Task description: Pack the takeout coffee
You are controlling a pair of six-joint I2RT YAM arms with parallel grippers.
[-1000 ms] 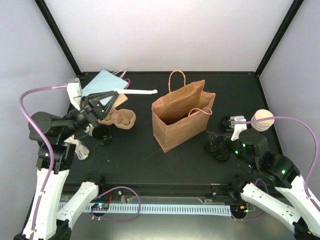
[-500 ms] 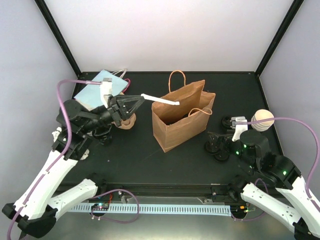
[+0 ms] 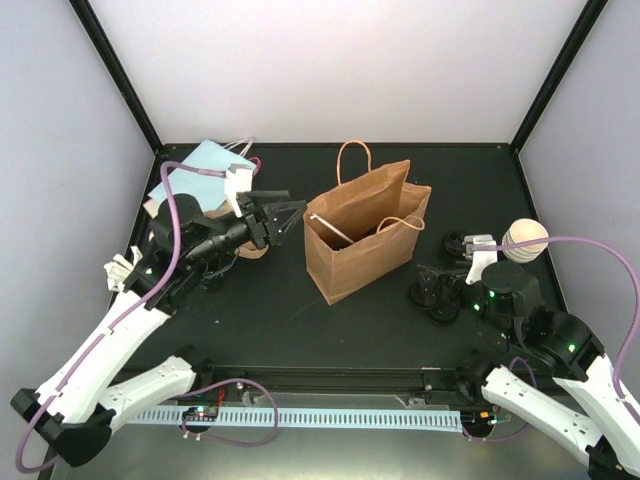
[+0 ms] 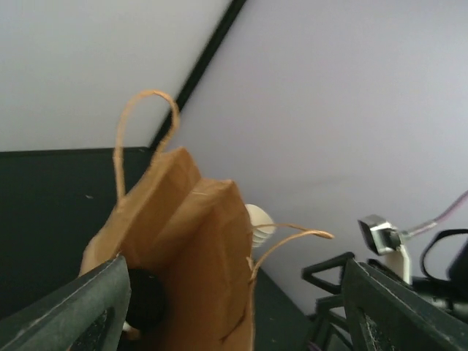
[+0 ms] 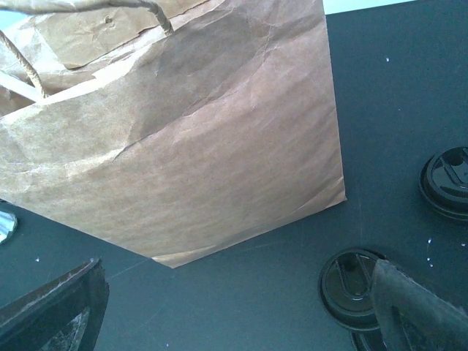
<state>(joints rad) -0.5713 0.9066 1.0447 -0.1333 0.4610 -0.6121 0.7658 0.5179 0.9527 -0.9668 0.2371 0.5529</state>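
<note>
The brown paper bag (image 3: 365,240) stands open mid-table. A white strip (image 3: 328,227) leans inside its left end. My left gripper (image 3: 290,212) hovers open just left of the bag's mouth, holding nothing. In the left wrist view its gripper (image 4: 234,314) faces the bag (image 4: 190,256), and a black round shape (image 4: 146,300) shows inside; I cannot tell if it is a takeout coffee cup. My right gripper (image 3: 432,285) rests open right of the bag, and in its wrist view the gripper (image 5: 238,307) is empty. Two black round lids (image 5: 355,281) (image 5: 446,183) lie beside it.
A flat pale-blue bag (image 3: 195,170) lies at the back left, with a tan pulp carrier (image 3: 252,250) partly under my left arm. A cream ribbed round thing (image 3: 525,240) stands at the right edge, behind the right arm.
My left gripper carried the white strip rightward to the bag, opened and let it go; the strip now rests inside the bag. The right arm has not moved.
</note>
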